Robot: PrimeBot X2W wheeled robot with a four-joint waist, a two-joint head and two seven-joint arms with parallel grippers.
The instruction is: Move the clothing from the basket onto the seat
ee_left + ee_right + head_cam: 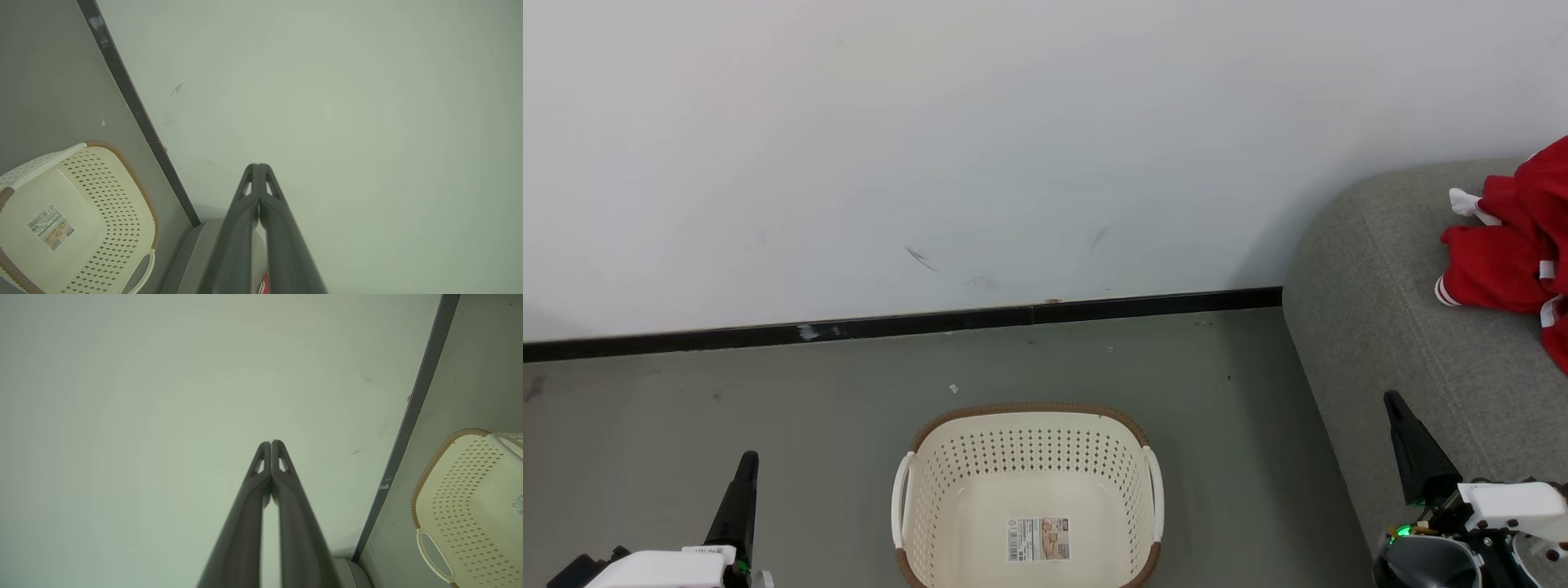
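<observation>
The cream-white perforated basket (1029, 498) stands on the floor at the bottom centre, with only a barcode label on its bottom. The red clothing (1515, 245) with white cuffs lies on the grey-green seat (1405, 327) at the right edge. My left gripper (745, 465) is shut at the lower left, left of the basket, holding nothing. My right gripper (1395, 404) is shut at the lower right, over the seat's front part, well short of the clothing. The left wrist view has the basket (81, 220) at lower left and shut fingers (245, 212). The right wrist view has the basket (470, 506) at the right.
A pale wall with a dark baseboard (890, 327) runs behind the basket. Grey floor (727, 392) lies around the basket, between it and the seat's rounded side.
</observation>
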